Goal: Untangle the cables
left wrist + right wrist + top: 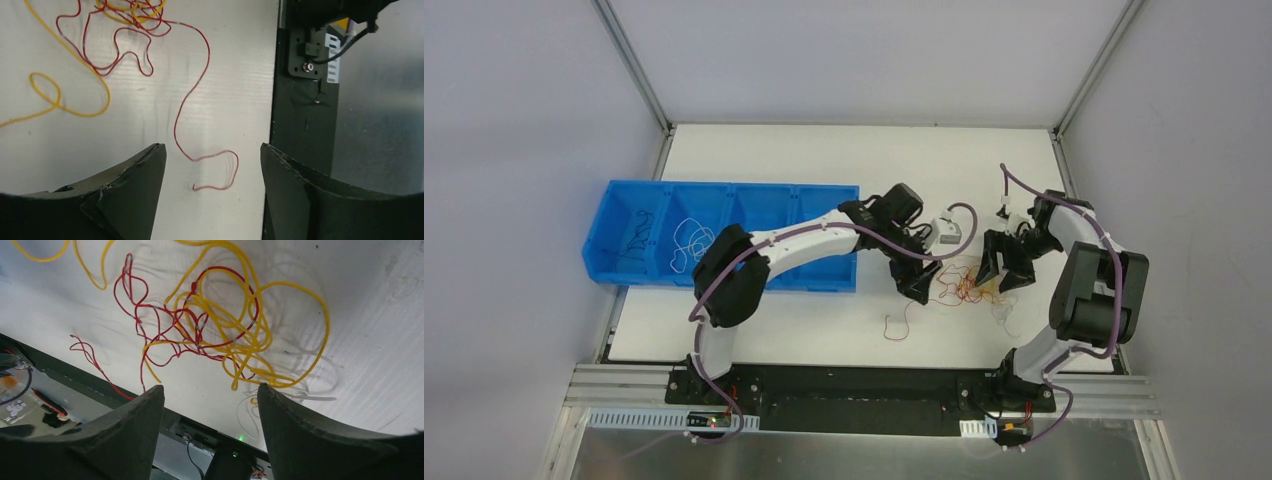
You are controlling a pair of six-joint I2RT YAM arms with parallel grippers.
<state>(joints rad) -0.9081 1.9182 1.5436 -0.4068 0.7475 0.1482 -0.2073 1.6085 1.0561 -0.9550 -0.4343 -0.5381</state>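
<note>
A tangle of thin red and yellow cables (pixel 964 285) lies on the white table between my two grippers. One red cable's loose end (pixel 899 325) trails toward the near edge. My left gripper (pixel 916 285) is open and empty just left of the tangle. In the left wrist view the red cable (pixel 192 95) curls down between the open fingers (pixel 145 170), and a yellow cable (pixel 65 75) loops at the left. My right gripper (pixel 1004 275) is open and empty at the tangle's right. In the right wrist view the red and yellow knot (pixel 200 335) lies above the fingers, with a white cable (pixel 315 398) beside it.
A blue bin (pixel 724 195) with several compartments stands at the table's left; a black wire (pixel 629 240) and a white wire (pixel 689 240) lie in separate compartments. The black base plate (pixel 300 125) runs along the table's near edge.
</note>
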